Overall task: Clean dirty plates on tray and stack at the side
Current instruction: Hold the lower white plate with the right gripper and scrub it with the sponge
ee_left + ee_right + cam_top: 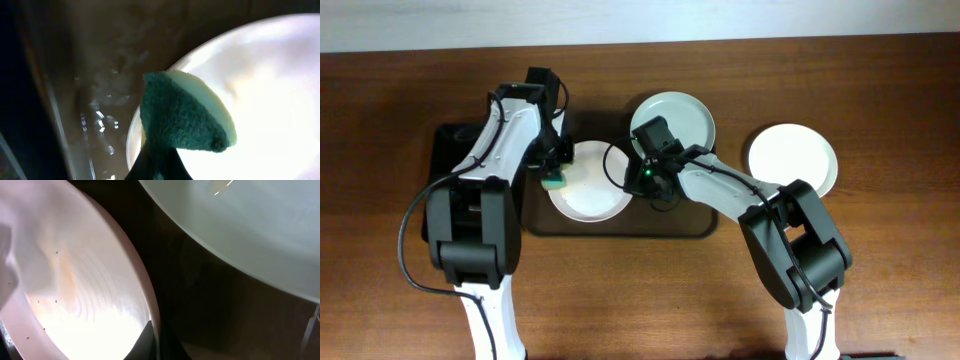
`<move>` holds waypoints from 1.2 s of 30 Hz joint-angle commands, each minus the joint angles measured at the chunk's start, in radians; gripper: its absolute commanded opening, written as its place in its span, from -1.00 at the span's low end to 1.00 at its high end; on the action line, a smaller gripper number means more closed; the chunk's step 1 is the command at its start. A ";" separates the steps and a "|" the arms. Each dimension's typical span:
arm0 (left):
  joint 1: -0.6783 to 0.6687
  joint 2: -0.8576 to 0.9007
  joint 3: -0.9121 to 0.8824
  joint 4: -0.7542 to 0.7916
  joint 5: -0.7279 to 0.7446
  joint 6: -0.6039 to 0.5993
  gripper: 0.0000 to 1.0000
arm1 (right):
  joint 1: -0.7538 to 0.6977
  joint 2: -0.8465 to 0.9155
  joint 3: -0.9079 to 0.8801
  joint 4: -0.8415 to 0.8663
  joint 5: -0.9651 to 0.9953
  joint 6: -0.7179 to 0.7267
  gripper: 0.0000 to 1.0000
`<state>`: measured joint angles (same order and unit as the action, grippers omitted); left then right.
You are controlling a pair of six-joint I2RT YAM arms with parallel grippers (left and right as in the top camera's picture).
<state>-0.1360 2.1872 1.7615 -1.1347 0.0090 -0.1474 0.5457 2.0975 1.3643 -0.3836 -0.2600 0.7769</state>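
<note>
A white dirty plate (590,190) lies at the left of the dark brown tray (695,215). My left gripper (556,168) is shut on a green and yellow sponge (554,181), and the sponge (185,120) rests on this plate's left rim (260,100). My right gripper (645,178) is shut on the plate's right rim (155,335). A faint orange smear (67,277) shows inside the plate. A second pale plate (673,118) sits at the tray's back right and also shows in the right wrist view (250,225). A third white plate (792,160) lies on the table to the right of the tray.
A smaller glossy black tray (442,145) lies to the left of the brown tray, partly under my left arm. The wooden table (900,250) extends around both trays. The tray floor looks wet in the left wrist view (100,120).
</note>
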 commanded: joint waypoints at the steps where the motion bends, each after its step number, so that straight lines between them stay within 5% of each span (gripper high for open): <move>1: -0.023 0.010 -0.013 -0.018 -0.065 -0.089 -0.99 | 0.003 0.009 0.003 -0.003 0.000 -0.012 -0.92; 12: -0.113 0.010 -0.242 0.214 -0.047 -0.219 -0.99 | 0.003 0.009 0.003 -0.001 -0.010 -0.013 -0.91; 18: -0.113 0.010 -0.241 0.246 0.147 0.165 -0.99 | 0.003 0.009 0.003 0.004 -0.001 -0.013 -0.92; 20: -0.113 0.010 -0.242 0.294 0.057 0.179 -0.99 | 0.003 0.009 0.003 0.003 -0.001 -0.013 -0.92; 27: -0.169 0.010 -0.242 0.489 0.080 0.181 -0.99 | 0.003 0.009 0.003 0.003 0.002 -0.013 -0.92; 36: -0.167 0.010 -0.242 0.389 -0.528 -0.100 -0.99 | 0.003 0.009 0.003 0.003 0.002 -0.013 -0.92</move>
<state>-0.3214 2.1544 1.5406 -0.7170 -0.3355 -0.1848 0.5426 2.0975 1.3643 -0.3691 -0.2493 0.7811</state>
